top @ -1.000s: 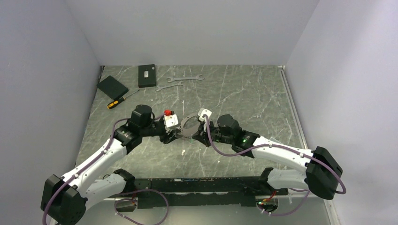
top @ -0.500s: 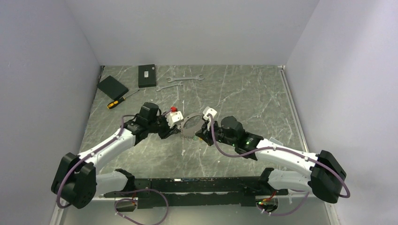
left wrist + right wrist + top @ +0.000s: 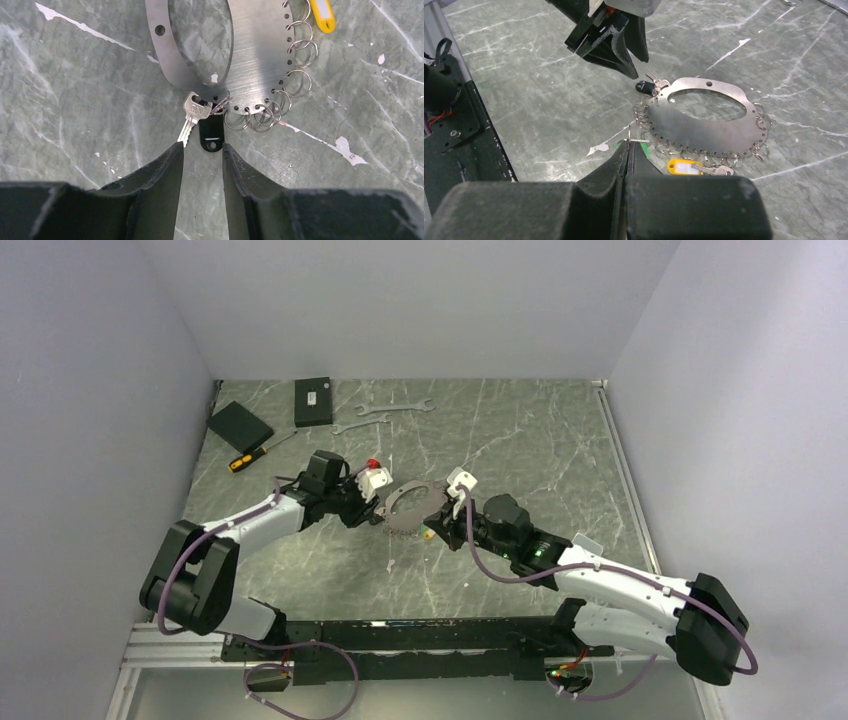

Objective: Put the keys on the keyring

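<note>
The keyring is a flat steel plate with an oval opening, rimmed with small split rings, lying on the table. My right gripper is shut on the keys: a green tag and a thin metal piece poke out beyond its tips, close to the plate's near rings. My left gripper is open with nothing between its fingers. It points at a silver key with a black tag hanging on the plate's end.
A yellow-tagged key hangs on the plate's rim. Two wrenches, a screwdriver and two black boxes lie at the far left. The left fingers hover just beyond the plate.
The left arm has stretched forward toward the plate's end and its jaws have narrowed. The right gripper, still shut, has shifted slightly right.
</note>
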